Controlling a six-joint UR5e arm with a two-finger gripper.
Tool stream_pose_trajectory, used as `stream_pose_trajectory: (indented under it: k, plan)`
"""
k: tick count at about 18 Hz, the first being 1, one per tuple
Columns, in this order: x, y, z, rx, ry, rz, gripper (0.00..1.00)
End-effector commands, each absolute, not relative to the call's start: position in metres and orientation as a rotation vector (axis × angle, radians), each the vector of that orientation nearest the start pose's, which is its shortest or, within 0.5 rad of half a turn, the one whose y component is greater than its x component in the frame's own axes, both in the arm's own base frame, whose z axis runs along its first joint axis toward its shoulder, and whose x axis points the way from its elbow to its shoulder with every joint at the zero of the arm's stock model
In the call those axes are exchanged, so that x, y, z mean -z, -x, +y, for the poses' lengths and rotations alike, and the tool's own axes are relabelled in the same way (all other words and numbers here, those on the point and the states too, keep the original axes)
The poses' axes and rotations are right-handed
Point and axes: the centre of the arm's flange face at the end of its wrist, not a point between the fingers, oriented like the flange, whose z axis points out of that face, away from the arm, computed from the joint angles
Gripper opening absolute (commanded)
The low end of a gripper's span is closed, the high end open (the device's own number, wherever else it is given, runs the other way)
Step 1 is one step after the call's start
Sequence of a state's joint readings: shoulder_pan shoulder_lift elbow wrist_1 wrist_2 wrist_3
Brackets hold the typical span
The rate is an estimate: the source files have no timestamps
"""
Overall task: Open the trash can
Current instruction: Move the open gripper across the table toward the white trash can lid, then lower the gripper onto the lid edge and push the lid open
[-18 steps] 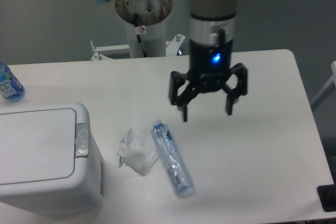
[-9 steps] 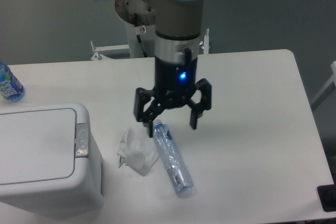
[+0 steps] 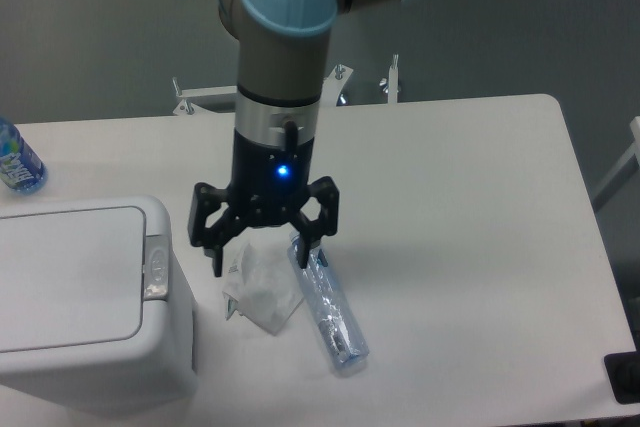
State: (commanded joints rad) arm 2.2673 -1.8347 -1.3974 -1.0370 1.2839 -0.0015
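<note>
The trash can (image 3: 85, 302) is a large white boxy bin at the lower left, its flat lid down and a small grey latch (image 3: 156, 267) on its right edge. My gripper (image 3: 260, 259) hangs open above the table just right of the bin, its two black fingers spread over a crumpled white wrapper (image 3: 262, 289). Nothing is held between the fingers. The left fingertip is a short way right of the latch and not touching it.
A clear plastic bottle (image 3: 329, 307) lies on the table under the right finger. A blue-labelled bottle (image 3: 17, 159) stands at the far left edge. The arm's white base post (image 3: 272, 67) rises behind the table.
The gripper has travelled left across the table, from the right of centre to just beside the trash can, staying open. The bottle, wrapper and bin have not moved.
</note>
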Motion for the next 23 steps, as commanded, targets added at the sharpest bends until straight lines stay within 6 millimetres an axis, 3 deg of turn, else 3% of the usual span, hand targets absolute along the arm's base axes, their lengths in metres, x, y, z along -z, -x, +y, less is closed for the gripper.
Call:
stream_pose_trajectory:
  k: [5,23]
  plan:
    - [-0.490,0.269,0.595,0.164,2.511,-0.796,1.00]
    - [-0.480,0.252,0.601,0.181,2.538,-0.771,1.00]
